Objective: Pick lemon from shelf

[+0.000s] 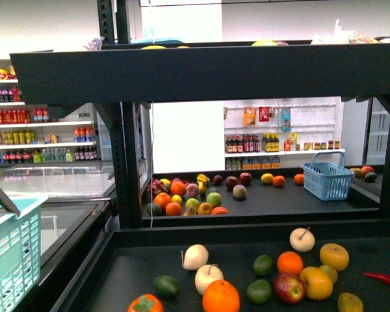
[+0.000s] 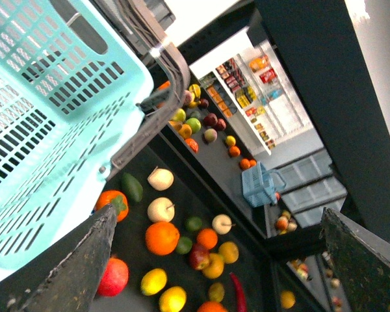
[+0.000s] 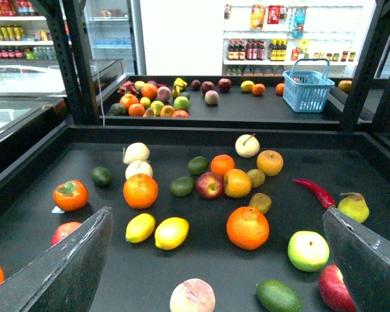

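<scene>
- Evidently, your right gripper (image 3: 215, 214) was spread wide, nothing between its fingers, hovering above the shelf (image 3: 286, 208) with the fruit below it.
- Your left gripper (image 2: 218, 211) was likewise spread and empty, with the teal basket (image 2: 45, 110) close beside it.
- You had two candidates: the lemon (image 3: 140, 227) and a slightly larger second lemon (image 3: 171, 233) lay side by side on the black deck, touching or nearly so, near the gripper's left finger (image 3: 71, 273).
- Neither showed in the front view, so the wrist cameras were your guide.
- You should have expected a light, firm fruit with smooth, probably slippery skin; modest squeeze would likely hold it without bruising.
- Taking it across the fat middle looked best; the tapered ends would probably let it squirt out.
- Being oval on a flat deck, it could roll if nudged.
- The neighbouring lemon and the large orange (image 3: 140, 190) just behind left little room, so the outer side looked the cleaner way in.
</scene>
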Available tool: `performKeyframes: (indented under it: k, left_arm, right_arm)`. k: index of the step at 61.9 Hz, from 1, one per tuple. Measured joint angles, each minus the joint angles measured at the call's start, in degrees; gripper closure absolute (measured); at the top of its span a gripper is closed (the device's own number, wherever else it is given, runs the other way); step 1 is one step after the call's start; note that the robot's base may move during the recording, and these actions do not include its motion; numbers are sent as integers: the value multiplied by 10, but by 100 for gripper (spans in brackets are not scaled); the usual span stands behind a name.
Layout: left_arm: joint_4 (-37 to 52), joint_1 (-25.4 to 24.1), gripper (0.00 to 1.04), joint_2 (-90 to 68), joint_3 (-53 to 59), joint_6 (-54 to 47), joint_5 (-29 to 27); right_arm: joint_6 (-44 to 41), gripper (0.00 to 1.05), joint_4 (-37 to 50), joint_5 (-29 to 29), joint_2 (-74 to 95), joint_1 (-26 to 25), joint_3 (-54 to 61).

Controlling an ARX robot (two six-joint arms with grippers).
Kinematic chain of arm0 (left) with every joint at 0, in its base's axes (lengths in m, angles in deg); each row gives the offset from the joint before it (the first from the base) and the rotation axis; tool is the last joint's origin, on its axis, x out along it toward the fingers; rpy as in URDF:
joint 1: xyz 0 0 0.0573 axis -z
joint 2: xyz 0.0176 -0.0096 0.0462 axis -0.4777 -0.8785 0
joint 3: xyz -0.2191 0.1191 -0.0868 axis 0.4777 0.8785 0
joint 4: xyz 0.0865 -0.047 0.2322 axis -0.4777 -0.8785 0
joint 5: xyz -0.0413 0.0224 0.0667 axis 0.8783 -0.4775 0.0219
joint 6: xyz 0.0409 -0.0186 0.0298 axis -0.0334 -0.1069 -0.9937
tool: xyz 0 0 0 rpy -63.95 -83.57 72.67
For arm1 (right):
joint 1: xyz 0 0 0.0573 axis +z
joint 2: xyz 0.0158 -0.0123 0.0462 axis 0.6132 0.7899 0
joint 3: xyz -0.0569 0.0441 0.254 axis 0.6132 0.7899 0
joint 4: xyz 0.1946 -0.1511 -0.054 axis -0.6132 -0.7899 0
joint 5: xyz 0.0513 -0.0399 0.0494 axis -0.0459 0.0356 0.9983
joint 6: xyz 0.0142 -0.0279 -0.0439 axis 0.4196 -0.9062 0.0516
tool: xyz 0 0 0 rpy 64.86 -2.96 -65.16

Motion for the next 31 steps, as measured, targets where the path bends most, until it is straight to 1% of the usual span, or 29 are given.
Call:
performKeyframes:
  k: [7,17,31]
  left_arm:
    - [43,-1,8,-93,-57,63,-5]
    - [103,14,8,-200,-135,132,-20]
    - [111,37,8,-308,-226,182,-51]
  right_arm:
    - [0,7,0,0,0,0,0]
    - [0,7,0,0,0,0,0]
    - [0,7,0,0,0,0,0]
